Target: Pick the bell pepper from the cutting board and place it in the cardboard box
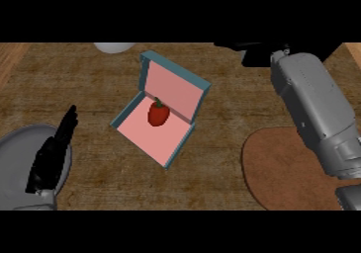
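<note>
Pepper lies in box; my left robot hand rests straight-fingered, right partly seen. Risk: my withdrawing forearm clips the lid.

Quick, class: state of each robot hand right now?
Left hand: open, fingers straight, holding nothing, at lower left.
Right hand: mostly out of view at the top; cannot be told.

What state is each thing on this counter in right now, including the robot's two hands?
Red bell pepper: lying inside the box, not held.
Blue box with pink lining: open, lid raised.
Round brown cutting board: bare where it shows.
Grey round plate: at the lower left, partly under the left hand.
Left hand: open, fingers straight, resting.
Right hand: at the top edge, fingers unclear.
</note>
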Robot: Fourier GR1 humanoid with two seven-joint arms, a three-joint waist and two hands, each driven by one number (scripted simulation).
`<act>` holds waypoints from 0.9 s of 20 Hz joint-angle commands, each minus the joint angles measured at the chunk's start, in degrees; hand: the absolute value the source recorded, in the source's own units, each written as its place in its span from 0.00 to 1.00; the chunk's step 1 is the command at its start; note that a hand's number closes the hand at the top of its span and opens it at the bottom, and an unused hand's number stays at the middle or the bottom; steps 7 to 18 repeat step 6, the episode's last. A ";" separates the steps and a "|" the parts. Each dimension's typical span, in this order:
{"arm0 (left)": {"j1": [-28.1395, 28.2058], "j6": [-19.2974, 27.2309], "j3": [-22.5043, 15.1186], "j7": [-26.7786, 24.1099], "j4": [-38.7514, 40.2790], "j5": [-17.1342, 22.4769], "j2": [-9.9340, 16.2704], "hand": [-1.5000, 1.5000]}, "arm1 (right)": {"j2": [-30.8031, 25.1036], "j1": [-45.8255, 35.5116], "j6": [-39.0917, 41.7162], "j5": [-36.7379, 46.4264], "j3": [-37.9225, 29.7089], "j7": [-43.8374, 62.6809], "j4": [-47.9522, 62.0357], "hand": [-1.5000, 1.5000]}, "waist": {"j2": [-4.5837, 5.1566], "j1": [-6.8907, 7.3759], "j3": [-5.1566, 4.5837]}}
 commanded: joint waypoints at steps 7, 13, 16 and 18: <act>-0.91 1.00 -1.69 1.61 -1.64 -1.63 -1.64 0.50 | -14.63 1.83 17.46 -2.18 -6.31 -9.22 9.84 0.00 | 0.25 0.53 0.03; -0.91 1.00 -1.69 1.61 -1.64 -1.63 -1.64 0.50 | -14.63 1.83 17.46 -2.18 -6.31 -9.22 9.84 0.00 | 0.25 0.53 0.03; -0.91 1.00 -1.69 1.61 -1.64 -1.63 -1.64 0.50 | -14.63 1.83 17.46 -2.18 -6.31 -9.22 9.84 0.00 | 0.25 0.53 0.03; -0.91 1.00 -1.69 1.61 -1.64 -1.63 -1.64 0.50 | -14.63 1.83 17.46 -2.18 -6.31 -9.22 9.84 0.00 | 0.25 0.53 0.03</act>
